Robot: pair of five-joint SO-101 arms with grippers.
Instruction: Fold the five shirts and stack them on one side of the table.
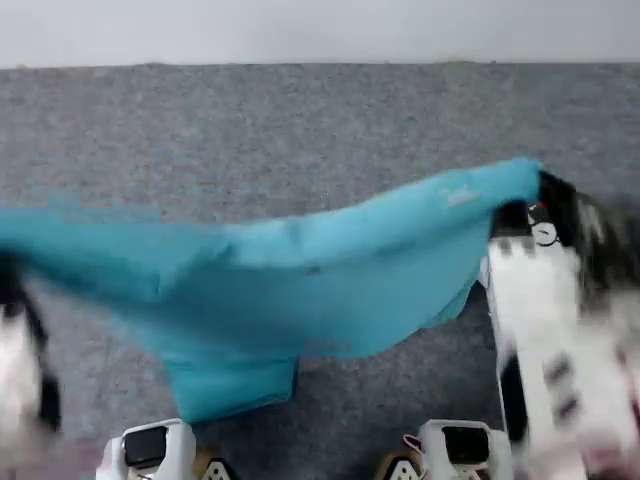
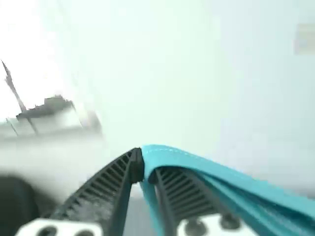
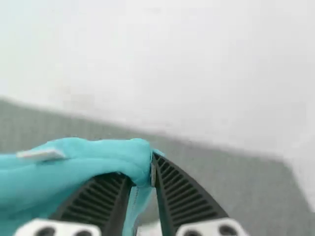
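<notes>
Now holding a teal shirt (image 1: pixel 300 270) aloft over the grey worktop (image 1: pixel 300 110), spread from the left edge almost to the right edge, with the middle sagging toward the near edge. Pinched at one end by the left gripper (image 2: pixel 142 164), clenched on a folded hem between ribbed black fingers (image 2: pixel 106 184). Pinched at the other end by the right gripper (image 3: pixel 151 169), likewise clamped on a bunched corner of cloth, near the right edge. Hard to tell whether touching the worktop at the lowest fold.
</notes>
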